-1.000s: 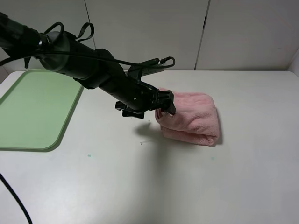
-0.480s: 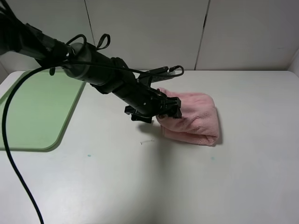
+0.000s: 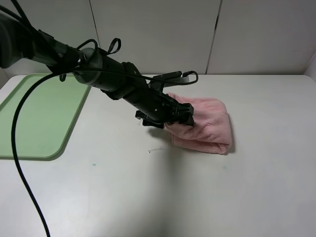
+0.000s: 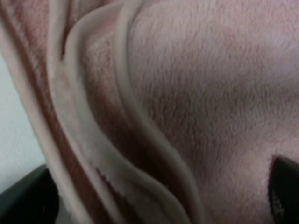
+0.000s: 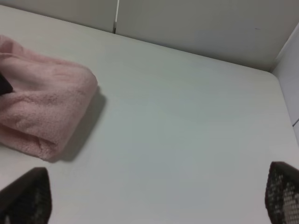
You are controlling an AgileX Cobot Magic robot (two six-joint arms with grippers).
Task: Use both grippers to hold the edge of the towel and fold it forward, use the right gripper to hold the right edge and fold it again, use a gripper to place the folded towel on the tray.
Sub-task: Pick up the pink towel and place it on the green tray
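Observation:
The pink towel [image 3: 205,126] lies folded into a thick bundle on the white table, right of centre. My left gripper [image 3: 185,114] reaches across to the bundle's left end, its black jaws open and standing around the layered edges. In the left wrist view the towel [image 4: 196,93] fills the picture, its stitched hems [image 4: 135,116] curving between the two dark fingertips [image 4: 284,186]. The right gripper [image 5: 154,196] is open over bare table, well to the right of the towel [image 5: 42,107], with nothing between its fingertips [image 5: 25,196]. The light green tray [image 3: 34,113] sits at the far left.
A black cable [image 3: 24,173] trails from the left arm over the table's front left. A small white speck [image 3: 155,149] lies just in front of the towel. White wall panels [image 3: 158,29] close off the back edge.
The left arm has pushed further right, so its jaws now reach deeper over the towel's left end. The towel has barely shifted. The cable has swung in over the table's left side.

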